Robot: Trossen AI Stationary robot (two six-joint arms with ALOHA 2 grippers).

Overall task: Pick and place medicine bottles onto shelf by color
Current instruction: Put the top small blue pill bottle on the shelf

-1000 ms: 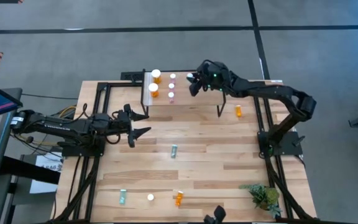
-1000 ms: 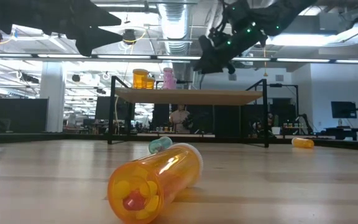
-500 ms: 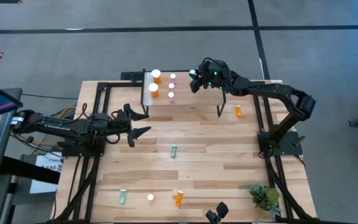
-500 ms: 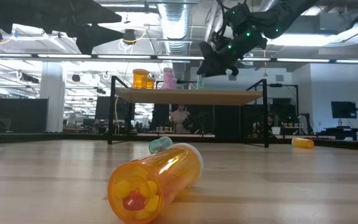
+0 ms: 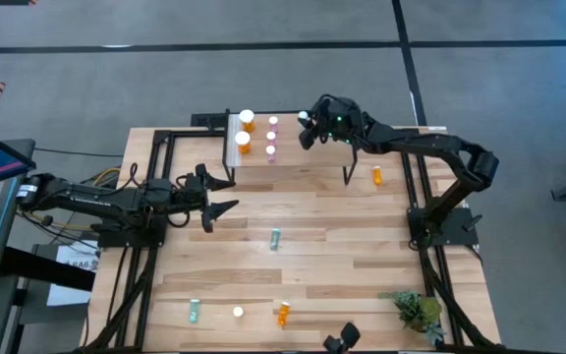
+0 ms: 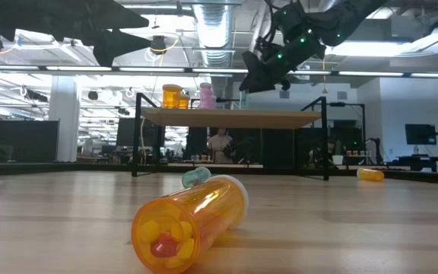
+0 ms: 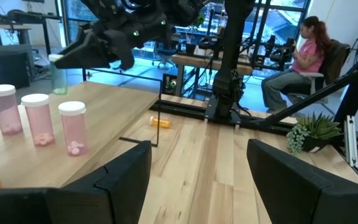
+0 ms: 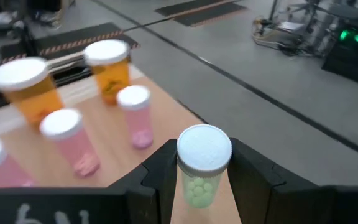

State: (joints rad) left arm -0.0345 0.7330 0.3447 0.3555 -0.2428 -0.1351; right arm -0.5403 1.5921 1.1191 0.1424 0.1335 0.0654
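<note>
High view: My right gripper (image 5: 306, 129) hangs over the far part of the shelf (image 5: 308, 157), clamped on a green bottle (image 5: 303, 120) of which only the white cap shows from above. My left gripper (image 5: 222, 198) waits with its jaws spread and nothing in them, above the tabletop (image 5: 342, 256), near the shelf's near left corner. On the shelf stand two wide orange bottles (image 5: 245, 131) and, beside them, three pink bottles (image 5: 271, 136) in a row. On the tabletop: a teal bottle (image 5: 275, 238) mid-table, another teal bottle (image 5: 194, 312), a white cap (image 5: 238, 312) and an orange bottle (image 5: 282, 315) near the front edge, a small orange bottle (image 5: 377, 176) to the right of the shelf, and a plant (image 5: 419, 311) at the front right corner.

Low view: My right gripper (image 6: 258, 74) is above the shelf top (image 6: 234, 116), clear of it. An orange bottle (image 6: 192, 222) lies on its side closest to the camera, pills visible through its base. A teal bottle (image 6: 195, 177) lies behind it.

Left wrist view: My own fingers (image 7: 120, 175) stand wide apart and hold nothing. Three pink bottles (image 7: 37, 119) stand upright on the shelf, each with pills at the bottom. A seated person (image 7: 297, 65) shows beyond the table.

Right wrist view: My fingers (image 8: 160, 174) press both sides of the green bottle (image 8: 202, 165), upright, white-capped, green pills inside. Beyond it stand two orange bottles (image 8: 109, 68) and the pink bottles (image 8: 135, 116).
</note>
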